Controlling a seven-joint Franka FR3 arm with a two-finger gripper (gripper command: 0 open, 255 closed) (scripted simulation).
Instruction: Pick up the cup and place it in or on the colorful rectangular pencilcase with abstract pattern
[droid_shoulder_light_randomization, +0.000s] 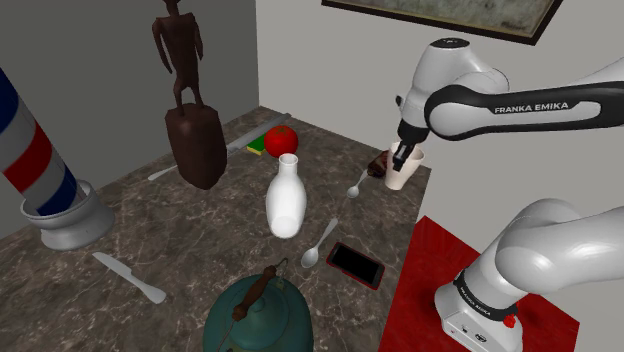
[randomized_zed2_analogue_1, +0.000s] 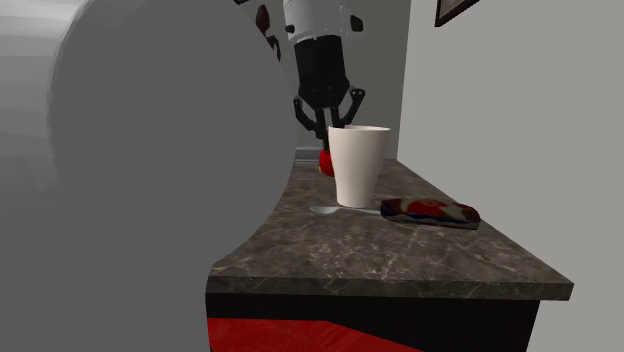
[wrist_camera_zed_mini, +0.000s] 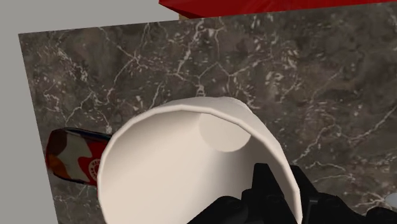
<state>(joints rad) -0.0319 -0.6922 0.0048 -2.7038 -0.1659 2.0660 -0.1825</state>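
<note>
Near the marble counter's (randomized_zed2_analogue_1: 400, 255) edge, the white cup (wrist_camera_zed_mini: 172, 165) is held in the air near the patterned pencil case (randomized_zed2_analogue_1: 432, 211), the gripper (wrist_camera_zed_mini: 296, 191) jaws seemingly pinching its rim wall, so the grasp is looking made while only placing is remaining.

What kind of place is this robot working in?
Likely a home room: a dark marble-patterned countertop, a framed picture on the grey wall, a white bottle-shaped vase and a silver spoon.
</note>
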